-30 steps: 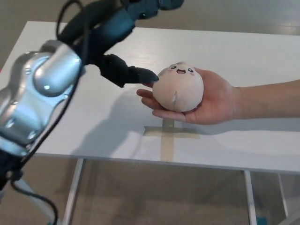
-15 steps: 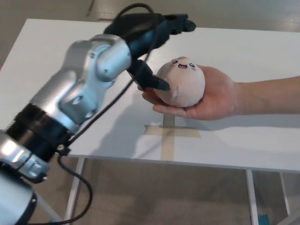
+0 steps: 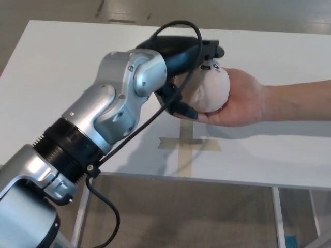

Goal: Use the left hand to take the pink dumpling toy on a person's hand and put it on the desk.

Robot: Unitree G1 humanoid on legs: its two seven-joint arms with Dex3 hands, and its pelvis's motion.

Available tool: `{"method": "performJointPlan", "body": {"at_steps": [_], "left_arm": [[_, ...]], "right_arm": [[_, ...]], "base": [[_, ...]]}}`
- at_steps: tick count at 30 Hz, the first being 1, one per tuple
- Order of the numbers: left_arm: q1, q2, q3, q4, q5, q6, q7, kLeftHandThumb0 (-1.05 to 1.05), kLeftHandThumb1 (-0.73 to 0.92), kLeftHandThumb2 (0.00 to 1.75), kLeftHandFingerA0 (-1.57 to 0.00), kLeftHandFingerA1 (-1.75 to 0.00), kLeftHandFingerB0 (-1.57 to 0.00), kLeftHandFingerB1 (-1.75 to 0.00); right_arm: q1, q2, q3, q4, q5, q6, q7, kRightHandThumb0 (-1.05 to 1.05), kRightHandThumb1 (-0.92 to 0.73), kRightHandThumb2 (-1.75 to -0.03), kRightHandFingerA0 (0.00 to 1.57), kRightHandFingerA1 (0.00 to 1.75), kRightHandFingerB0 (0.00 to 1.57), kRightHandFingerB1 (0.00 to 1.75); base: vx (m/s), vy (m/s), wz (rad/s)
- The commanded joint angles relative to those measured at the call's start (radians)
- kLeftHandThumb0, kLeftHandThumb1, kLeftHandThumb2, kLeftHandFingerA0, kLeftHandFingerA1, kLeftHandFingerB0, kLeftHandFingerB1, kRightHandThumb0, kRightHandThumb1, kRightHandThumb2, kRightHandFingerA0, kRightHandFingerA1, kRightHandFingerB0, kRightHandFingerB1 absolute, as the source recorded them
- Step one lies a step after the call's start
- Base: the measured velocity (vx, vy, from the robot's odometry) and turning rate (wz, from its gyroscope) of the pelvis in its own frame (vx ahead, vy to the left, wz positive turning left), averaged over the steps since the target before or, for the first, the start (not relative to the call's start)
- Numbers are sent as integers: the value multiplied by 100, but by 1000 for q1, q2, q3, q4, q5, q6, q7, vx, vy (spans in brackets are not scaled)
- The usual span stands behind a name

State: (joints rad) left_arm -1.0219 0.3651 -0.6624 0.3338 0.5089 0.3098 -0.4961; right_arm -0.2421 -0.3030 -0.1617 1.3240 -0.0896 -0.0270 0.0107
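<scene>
Closing, prob. touching: left hand (image 3: 183, 67), dumpling toy (image 3: 209, 89)

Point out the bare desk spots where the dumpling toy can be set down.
The white desk is bare left of the left hand and along the far edge at upper right. The near strip right of the tape cross is free too. The middle is crowded: the person's hand holds the pink dumpling toy above the cross.

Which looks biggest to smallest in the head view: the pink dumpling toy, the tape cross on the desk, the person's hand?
1. Person's hand
2. Pink dumpling toy, partly hidden by the left hand
3. Tape cross, close to the toy, so unsure
</scene>
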Motion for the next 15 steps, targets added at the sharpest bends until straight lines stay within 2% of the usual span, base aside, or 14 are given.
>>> {"method": "performJointPlan", "body": {"at_steps": [1,2,3,4,5,6,7,8,9,10,12,13,14,15], "left_arm": [[1,-12,-21,32,14,50,-155,-47,46,54,-42,-36,-11,-27],[1,-16,-18,36,7,57,-167,-47,46,54,-42,-36,-11,-27],[12,-28,-4,42,-19,85,-192,-28,66,61,-67,-76,-28,-31],[20,-31,3,44,-25,86,-196,-18,72,62,-75,-111,-50,-36],[25,-31,5,45,-22,76,-195,-18,72,62,-75,-111,-50,-36],[28,-29,2,45,-13,63,-186,-16,72,61,-94,-98,-61,-40],[30,-29,1,44,-5,55,-182,-16,72,61,-94,-98,-61,-40],[32,-22,-7,38,18,30,-168,-19,66,60,-106,-81,-72,-45],[32,-21,-8,37,23,26,-167,-19,66,60,-106,-81,-72,-45],[35,-20,-11,33,31,18,-160,-23,65,60,-110,-74,-80,-49],[42,-20,-13,31,41,8,-148,-23,66,60,-109,-77,-82,-50],[46,-23,-9,38,46,-3,-124,-21,67,60,-93,-113,-87,-54],[49,-26,-6,43,49,-11,-108,-21,67,60,-93,-113,-87,-54],[58,-31,0,48,54,-24,-76,-33,65,64,-68,-147,-85,-58]], "right_arm": [[0,-9,-4,-3,13,16,15,-27,-71,-61,62,44,55,42],[-1,-9,-4,-2,13,15,15,-27,-71,-61,62,44,55,42],[0,-9,-6,-2,14,14,20,-27,-71,-61,61,44,55,42],[-1,-10,-6,-3,14,14,23,-27,-71,-61,61,44,54,42],[-2,-10,-6,-3,14,14,24,-27,-71,-61,61,44,54,42],[-3,-10,-6,-3,14,14,24,-27,-71,-61,61,44,54,42],[-3,-10,-6,-3,14,14,24,-27,-71,-61,61,44,54,42],[-6,-10,-6,-2,14,15,22,-27,-71,-61,62,44,55,42],[-6,-10,-6,-2,14,16,22,-27,-71,-61,62,44,55,42],[-6,-10,-6,-3,13,15,22,-27,-71,-61,63,44,56,43],[-5,-10,-5,-3,12,13,22,-27,-71,-61,64,44,57,43],[-9,-11,-4,-3,11,14,22,-27,-71,-61,64,45,58,43],[-12,-11,-3,-3,11,15,23,-27,-71,-61,64,45,58,43],[-16,-13,-2,-3,9,16,24,-27,-71,-61,64,45,58,44]], "base": [[0,0,0],[0,0,0],[0,0,0],[0,0,0],[0,0,0],[0,0,0],[0,0,0],[0,0,0],[0,0,0],[0,0,0],[0,0,0],[0,0,0],[0,0,0],[0,0,0]]}}
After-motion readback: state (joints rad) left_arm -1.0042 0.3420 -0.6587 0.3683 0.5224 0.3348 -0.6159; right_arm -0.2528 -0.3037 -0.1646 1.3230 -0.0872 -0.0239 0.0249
